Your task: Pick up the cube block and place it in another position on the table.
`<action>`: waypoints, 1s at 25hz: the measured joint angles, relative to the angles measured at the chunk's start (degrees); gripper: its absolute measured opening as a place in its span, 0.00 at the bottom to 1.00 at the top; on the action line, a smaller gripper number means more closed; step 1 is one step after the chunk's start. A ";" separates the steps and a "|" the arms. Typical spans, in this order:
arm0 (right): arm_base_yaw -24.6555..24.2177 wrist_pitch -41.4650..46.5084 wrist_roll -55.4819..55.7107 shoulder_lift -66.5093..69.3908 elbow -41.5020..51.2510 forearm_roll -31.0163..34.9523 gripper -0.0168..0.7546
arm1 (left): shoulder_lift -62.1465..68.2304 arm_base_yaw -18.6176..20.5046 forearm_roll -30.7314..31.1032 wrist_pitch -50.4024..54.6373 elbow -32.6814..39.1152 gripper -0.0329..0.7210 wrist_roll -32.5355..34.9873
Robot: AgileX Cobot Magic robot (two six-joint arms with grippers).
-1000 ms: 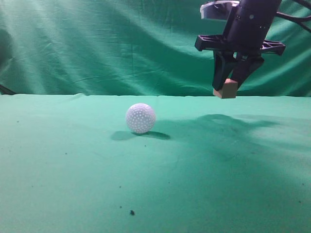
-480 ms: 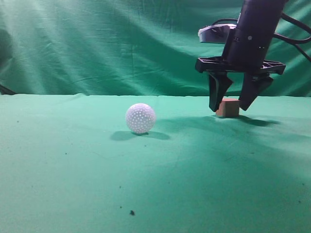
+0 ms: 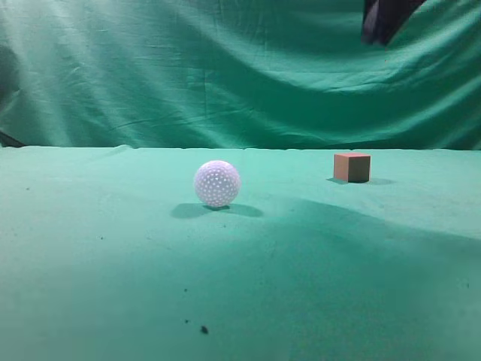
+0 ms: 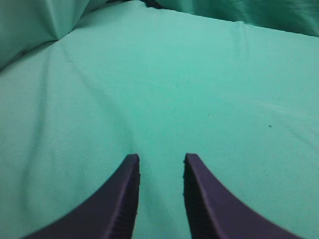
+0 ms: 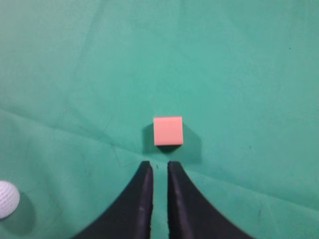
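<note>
- sitting flat on the green desk (image 3: 113, 301), the cube block (image 3: 352, 167) is resting on its own at the back right, well apart from the white ball (image 3: 217, 183).
- looking down from the right wrist view, the cube block (image 5: 168, 130) is lying just past the tips of the right gripper (image 5: 160, 167), not touching them.
- the right fingers (image 5: 144, 175) are sitting almost pressed together, with only a thin gap, and they are pinching nothing.
- the left gripper (image 4: 160, 162) is hanging over bare green cloth, its fingers (image 4: 131, 169) a little spread, holding nothing.
- in the exterior view only a dark bit of the right arm (image 3: 385, 16) is showing at the top.
- the block is looking small and likely light, with stiff flat sides and sharp edges, so it is probably not squashing when squeezed.
- the best place to take hold is looking like two flat sides facing away from each other, near the middle, so it is not twisting out.
- its smooth faces could be a bit slippy, so a firm, even squeeze seems wise.
- judging by where it is lying, the block seems already put down in its spot.
</note>
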 joint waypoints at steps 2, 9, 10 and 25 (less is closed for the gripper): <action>0.00 3.44 0.02 -2.88 0.00 0.00 0.02 | 0.00 0.00 0.00 0.00 0.00 0.36 0.00; 0.00 5.18 2.08 -14.20 10.05 0.76 0.02 | 0.00 0.00 0.00 0.00 0.00 0.36 0.00; 0.00 4.82 2.55 -16.27 12.67 0.76 0.02 | 0.00 0.00 0.00 0.00 0.00 0.36 0.00; 0.00 7.41 4.87 -36.34 28.72 2.14 0.02 | 0.00 0.00 0.00 0.00 0.00 0.36 0.00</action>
